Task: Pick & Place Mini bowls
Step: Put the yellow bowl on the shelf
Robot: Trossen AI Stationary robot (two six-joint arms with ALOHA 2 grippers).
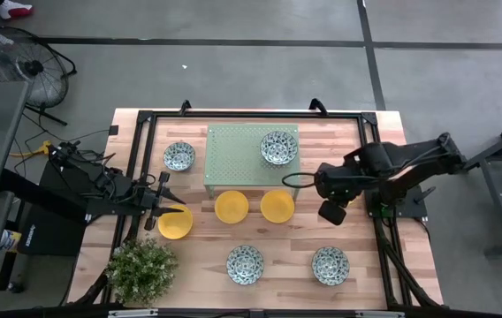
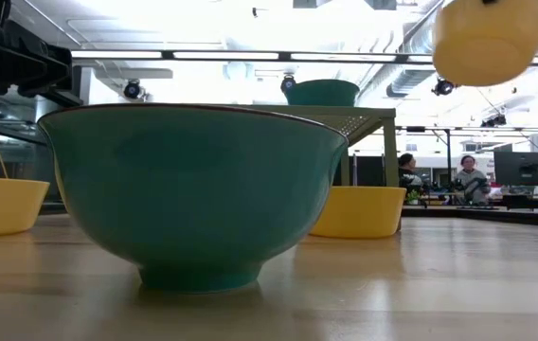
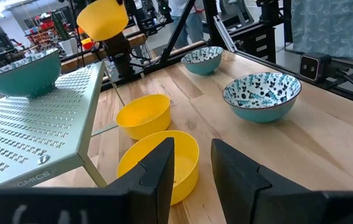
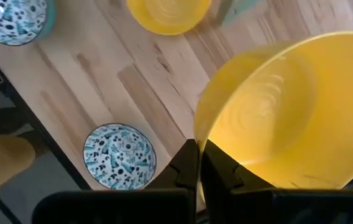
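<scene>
— Closest to the low camera sits a patterned bowl [image 2: 193, 194] on the wooden surface [image 2: 421, 284]. What is the right arm doing?

— Its right pincer [image 4: 199, 163] is clamped tight on the rim of a yellow bowl [image 4: 282, 112], held in the air, well above the surface, near the right end of the green stand [image 1: 253, 153].

— So we are mid-carry?

— I judge so: the bowl is picked, not yet placed. One patterned bowl [image 1: 278, 147] already sits on the stand; two yellow bowls [image 1: 231, 207] lie just in front of it, and another yellow one [image 1: 174, 223] is by the left arm.

— And the left pincer [image 3: 192, 165]?

— It hovers low over that yellow bowl, fingers [image 3: 161, 168] partly apart with nothing between them.

— Next move?

— Probably carrying the lifted bowl over its target, perhaps the stand top or a stack, then lowering it level before letting go. The tilt needs correcting first, and the patterned bowl on the stand must be cleared.
</scene>
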